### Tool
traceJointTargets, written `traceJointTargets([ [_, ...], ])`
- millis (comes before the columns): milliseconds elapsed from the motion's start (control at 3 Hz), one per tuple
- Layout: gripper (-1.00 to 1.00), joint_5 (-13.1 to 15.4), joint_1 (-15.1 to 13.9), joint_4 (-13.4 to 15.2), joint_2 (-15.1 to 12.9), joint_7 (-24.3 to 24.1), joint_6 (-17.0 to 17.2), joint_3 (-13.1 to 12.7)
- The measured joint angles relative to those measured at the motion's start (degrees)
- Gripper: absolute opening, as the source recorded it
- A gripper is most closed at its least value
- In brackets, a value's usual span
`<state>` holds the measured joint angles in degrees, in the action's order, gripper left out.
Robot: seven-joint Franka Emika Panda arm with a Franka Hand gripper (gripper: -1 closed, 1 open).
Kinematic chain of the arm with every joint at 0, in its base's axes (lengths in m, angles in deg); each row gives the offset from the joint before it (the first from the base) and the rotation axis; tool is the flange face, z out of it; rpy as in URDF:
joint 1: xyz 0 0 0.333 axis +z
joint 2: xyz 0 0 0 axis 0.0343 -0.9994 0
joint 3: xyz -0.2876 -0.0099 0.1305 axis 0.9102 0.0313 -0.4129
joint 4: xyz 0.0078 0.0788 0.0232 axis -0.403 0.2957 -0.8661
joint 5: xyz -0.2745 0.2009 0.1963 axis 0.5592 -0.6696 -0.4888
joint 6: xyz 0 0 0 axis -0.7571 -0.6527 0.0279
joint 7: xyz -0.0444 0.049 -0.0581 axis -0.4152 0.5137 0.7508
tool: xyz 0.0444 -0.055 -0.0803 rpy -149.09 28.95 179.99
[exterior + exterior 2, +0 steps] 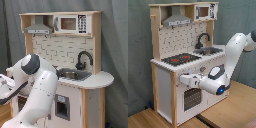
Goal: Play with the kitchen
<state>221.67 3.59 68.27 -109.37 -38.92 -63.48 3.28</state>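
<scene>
Overall, the kitchen (178,60) stood on a wooden floor (148,119) against a grey curtain (138,50) in the second exterior view. From the second exterior view's left, the upper shelf carried a grey range hood (177,20), then a toy microwave (205,10). Below them ran the tile-patterned back (183,37). On the counter the black-red stovetop (180,58) lay left of the grey sink (210,50), with the black faucet (203,38) arching over the basin. The oven door (190,97) sat low on the front panel.

The white Panda arm (235,50) entered from the second exterior view's right and bent down across the kitchen's front. Its gripper (182,79) was level with the panel just above the oven door, close against the cabinet face. I could not tell whether its fingers were spread or closed.

In the first exterior view the arm (37,85) filled the foreground and hid the stovetop and most of the lower front; the sink (75,75), faucet (84,59) and microwave (72,23) remained visible.
</scene>
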Motion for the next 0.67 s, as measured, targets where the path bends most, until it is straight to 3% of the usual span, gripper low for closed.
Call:
traceJointTargets([
  [667,-1.0,0.03,0.51,-0.51,-0.39,12.29,0.53,0.13],
])
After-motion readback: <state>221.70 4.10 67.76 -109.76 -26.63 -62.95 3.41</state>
